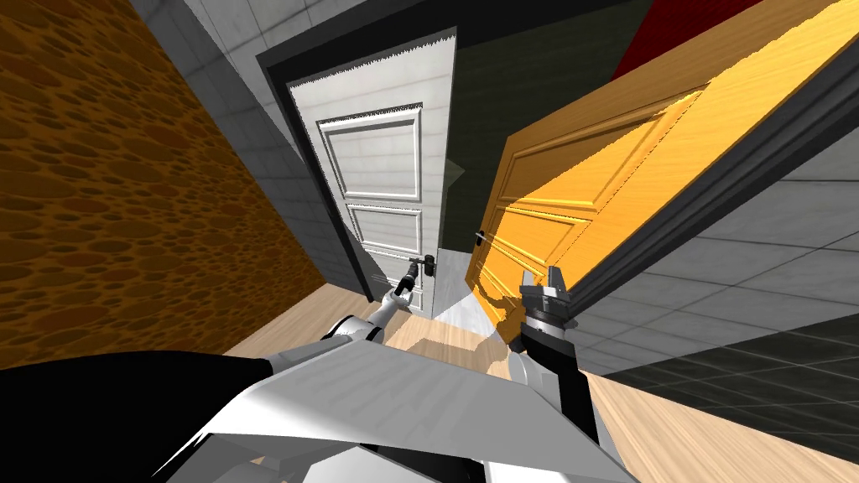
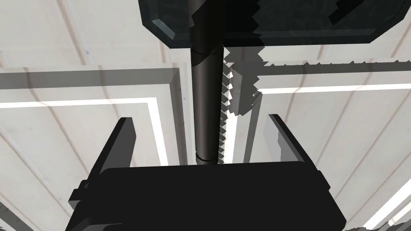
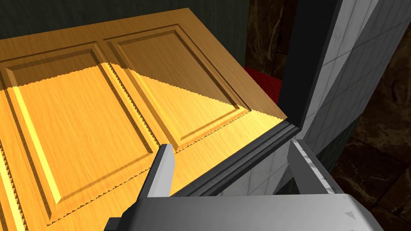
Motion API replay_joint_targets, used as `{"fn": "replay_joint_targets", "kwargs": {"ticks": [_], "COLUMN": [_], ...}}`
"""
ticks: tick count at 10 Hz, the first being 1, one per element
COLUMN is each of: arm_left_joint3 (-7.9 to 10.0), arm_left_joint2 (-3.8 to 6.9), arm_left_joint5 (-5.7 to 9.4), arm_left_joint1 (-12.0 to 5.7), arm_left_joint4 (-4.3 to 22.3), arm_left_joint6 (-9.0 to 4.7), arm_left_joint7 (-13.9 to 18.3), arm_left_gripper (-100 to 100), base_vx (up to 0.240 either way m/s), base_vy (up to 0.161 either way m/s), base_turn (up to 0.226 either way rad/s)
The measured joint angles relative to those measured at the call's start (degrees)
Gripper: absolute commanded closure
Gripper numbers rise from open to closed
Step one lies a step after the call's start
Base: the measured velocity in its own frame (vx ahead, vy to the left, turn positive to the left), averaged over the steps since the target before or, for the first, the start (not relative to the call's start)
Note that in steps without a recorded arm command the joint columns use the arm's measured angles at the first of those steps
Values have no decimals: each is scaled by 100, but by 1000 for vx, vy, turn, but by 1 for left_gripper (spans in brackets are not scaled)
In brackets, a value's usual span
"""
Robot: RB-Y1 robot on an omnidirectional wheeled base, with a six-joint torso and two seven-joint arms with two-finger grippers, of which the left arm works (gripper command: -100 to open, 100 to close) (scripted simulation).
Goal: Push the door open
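While L tool (image 2: pixel 200 117) straddles handle (image 2: pixel 206 100) on white door (image 2: pixel 60 140), apart, R tool (image 3: pixel 230 144) gapes too; plate (image 2: pixel 281 20) cut off.

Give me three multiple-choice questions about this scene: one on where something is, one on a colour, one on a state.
1. Where is the left gripper?
A. At the white door's handle
B. On a table
C. At a window

2. What colour is the door by the right gripper?
A. White
B. Blue
C. Orange

3. How do the left gripper's fingers stand?
A. Shut on the handle
B. Open, one each side of the handle
C. Shut on nothing

Answers:
1 A, the handle's dark bar rises between its fingers.
2 C, the orange door lies just beyond that gripper.
3 B, a gap shows between the bar and each finger.
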Motion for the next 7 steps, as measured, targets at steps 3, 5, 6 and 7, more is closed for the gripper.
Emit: {"fn": "replay_joint_targets", "kwargs": {"ticks": [3,5,6,7], "arm_left_joint3": [26,24,28,26], "arm_left_joint2": [-99,-102,-99,-100], "arm_left_joint5": [9,8,11,10], "arm_left_joint1": [7,7,3,3], "arm_left_joint4": [5,-2,2,4], "arm_left_joint6": [-2,-6,-2,1], "arm_left_joint7": [-5,-5,-1,-1], "arm_left_gripper": [-100,100,100,100], "base_vx": [150,-26,-20,-9], "base_vy": [-25,6,8,4], "base_turn": [-13,-3,-10,-1]}}
